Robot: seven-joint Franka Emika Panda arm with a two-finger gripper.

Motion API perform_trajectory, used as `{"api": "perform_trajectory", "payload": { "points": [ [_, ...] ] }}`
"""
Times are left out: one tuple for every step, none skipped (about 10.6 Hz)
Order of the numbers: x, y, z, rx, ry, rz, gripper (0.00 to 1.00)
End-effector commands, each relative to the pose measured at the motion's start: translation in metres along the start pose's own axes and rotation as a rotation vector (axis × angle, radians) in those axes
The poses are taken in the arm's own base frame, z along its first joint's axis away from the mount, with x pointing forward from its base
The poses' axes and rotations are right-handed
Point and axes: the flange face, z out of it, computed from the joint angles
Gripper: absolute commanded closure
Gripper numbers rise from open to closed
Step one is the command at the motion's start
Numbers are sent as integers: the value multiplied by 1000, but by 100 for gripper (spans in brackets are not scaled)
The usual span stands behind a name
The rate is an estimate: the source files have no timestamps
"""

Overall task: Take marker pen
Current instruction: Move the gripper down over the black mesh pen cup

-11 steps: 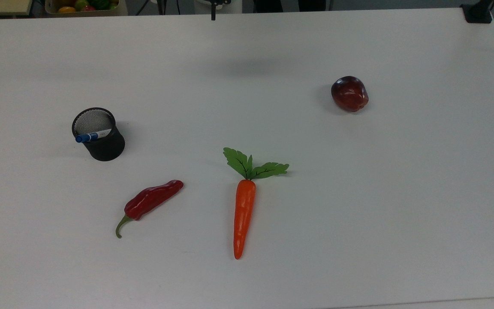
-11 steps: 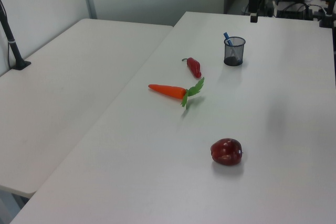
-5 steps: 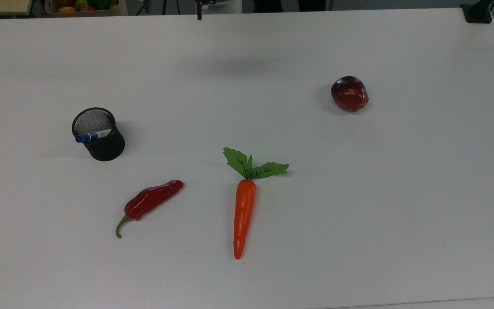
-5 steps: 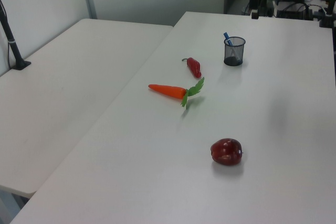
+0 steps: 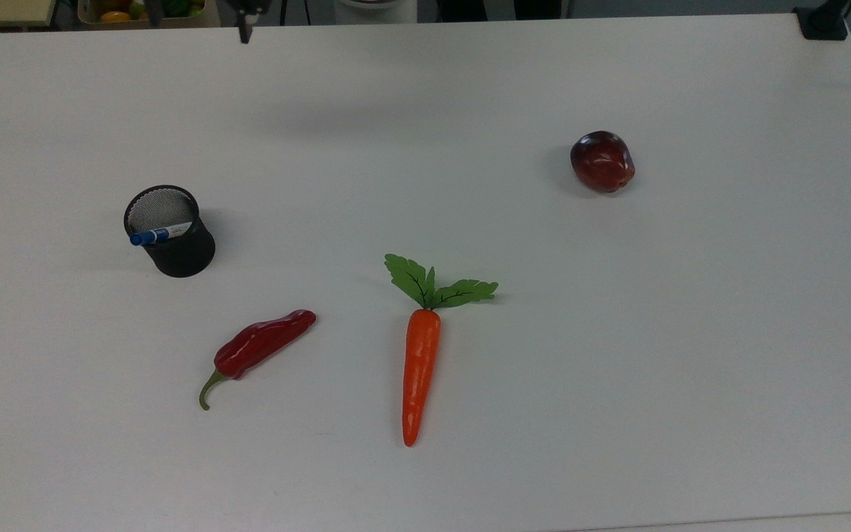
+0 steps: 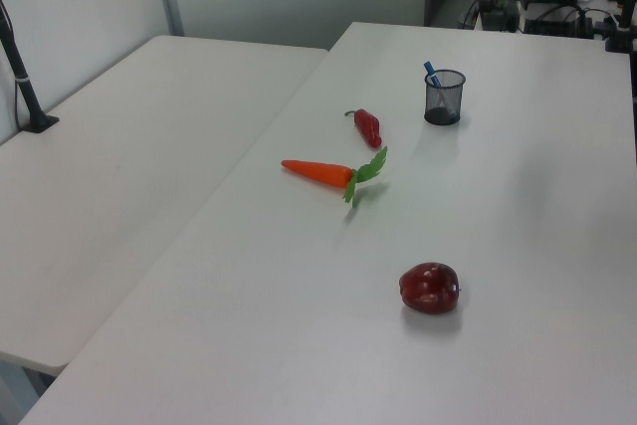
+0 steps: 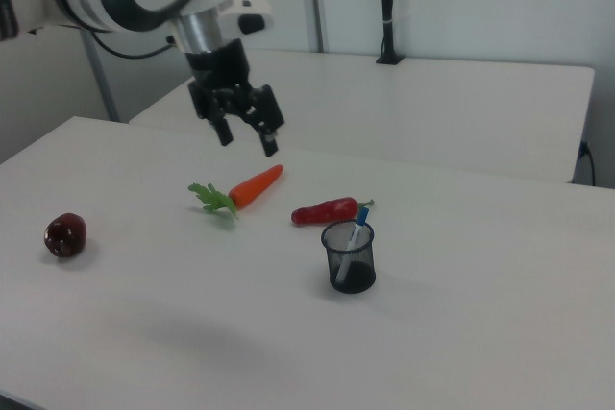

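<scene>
Blue-capped marker pen (image 7: 354,240) leaning, cap uppermost

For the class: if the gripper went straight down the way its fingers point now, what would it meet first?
Probably bare table. The open gripper hangs in the air, seemingly short of the mesh cup holding the marker pen; depth is unclear.

marker pen (image 5: 160,235) in cup (image 5: 183,255); pepper (image 5: 261,345) beside carrot (image 5: 421,372).
</scene>
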Motion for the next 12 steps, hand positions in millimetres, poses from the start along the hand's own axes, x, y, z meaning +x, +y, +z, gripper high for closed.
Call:
{"api": "perform_trajectory", "payload": {
  "points": [
    [32,42,45,3,75,69,0],
    [42,59,63,-1,100,117,0],
    [51,72,80,-4,132,165,0],
    [60,77,96,-5,161,199,0],
    [67,79,113,-7,181,230,1],
    [73,79,125,-5,203,263,3],
    [79,79,137,-1,218,285,7],
    [84,76,151,2,230,289,11],
    [86,73,166,3,241,282,18],
    [88,71,178,4,249,276,21],
    [89,67,192,-14,236,255,22],
    [90,66,203,-35,224,233,25]
  ]
}}
